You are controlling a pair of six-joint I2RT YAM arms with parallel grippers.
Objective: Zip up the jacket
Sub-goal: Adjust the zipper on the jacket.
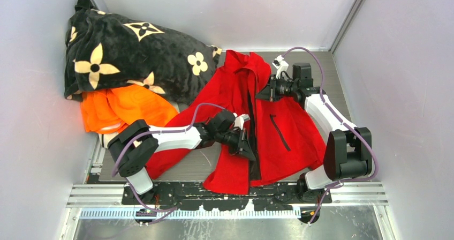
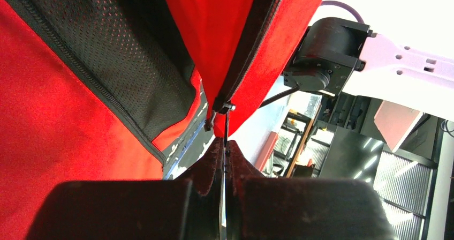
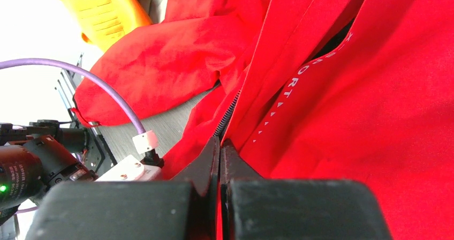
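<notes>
- The jacket is spread across the middle of the bench, with the collar toward the far edge, the hem at the near edge and the front open.
- The left jaws are closed on the zip pull, low on the front.
- The right jaws are closed on the jacket's front edge beside the zip teeth, near the collar.
- A blanket and an orange garment are heaped in the far left corner.

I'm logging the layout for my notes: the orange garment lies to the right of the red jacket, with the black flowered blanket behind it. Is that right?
Not quite. The orange garment lies to the left of the red jacket, not to its right, as the top view shows. The black flowered blanket is indeed behind it.
</notes>
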